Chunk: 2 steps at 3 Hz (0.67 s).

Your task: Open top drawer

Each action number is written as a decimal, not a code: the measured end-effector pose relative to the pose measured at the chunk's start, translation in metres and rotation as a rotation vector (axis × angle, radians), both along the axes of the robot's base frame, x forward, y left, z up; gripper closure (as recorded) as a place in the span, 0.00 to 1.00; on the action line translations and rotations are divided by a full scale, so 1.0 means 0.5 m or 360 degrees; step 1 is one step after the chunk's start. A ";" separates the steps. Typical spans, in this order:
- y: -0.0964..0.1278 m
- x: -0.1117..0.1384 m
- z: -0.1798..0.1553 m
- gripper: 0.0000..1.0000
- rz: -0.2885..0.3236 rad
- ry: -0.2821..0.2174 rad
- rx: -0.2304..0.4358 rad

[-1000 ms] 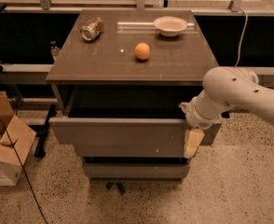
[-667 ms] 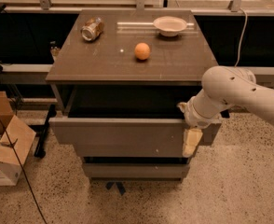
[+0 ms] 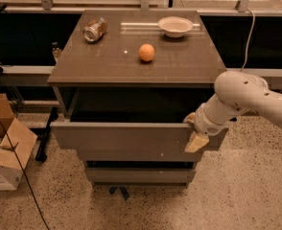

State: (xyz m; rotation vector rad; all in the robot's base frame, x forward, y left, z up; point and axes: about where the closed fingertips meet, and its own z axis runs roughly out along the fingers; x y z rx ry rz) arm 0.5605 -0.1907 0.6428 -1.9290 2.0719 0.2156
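Note:
The top drawer [image 3: 126,139] is the big grey-brown one under the table top, with a flat handleless front. It stands pulled out toward me, and a dark gap shows behind its front panel. My gripper [image 3: 194,132] is at the drawer front's upper right corner, one pale finger [image 3: 196,142] hanging down over the outside of the panel. A narrower grey drawer front [image 3: 140,175] sits below it, less far out.
On the table top [image 3: 107,66] lie a tipped can [image 3: 94,29], an orange [image 3: 146,52] and a white bowl [image 3: 175,26]. Cardboard boxes [image 3: 4,147] stand on the floor at left. A cable [image 3: 16,157] runs across the floor there.
Little has changed: my gripper stays at the drawer's right corner and the drawer stands about as far out as before.

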 end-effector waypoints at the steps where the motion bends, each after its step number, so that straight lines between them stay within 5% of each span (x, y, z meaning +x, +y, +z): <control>1: -0.006 -0.006 0.000 0.65 -0.0012 0.0002 0.0001; 2: -0.006 -0.006 0.000 0.62 -0.0012 0.0002 0.0001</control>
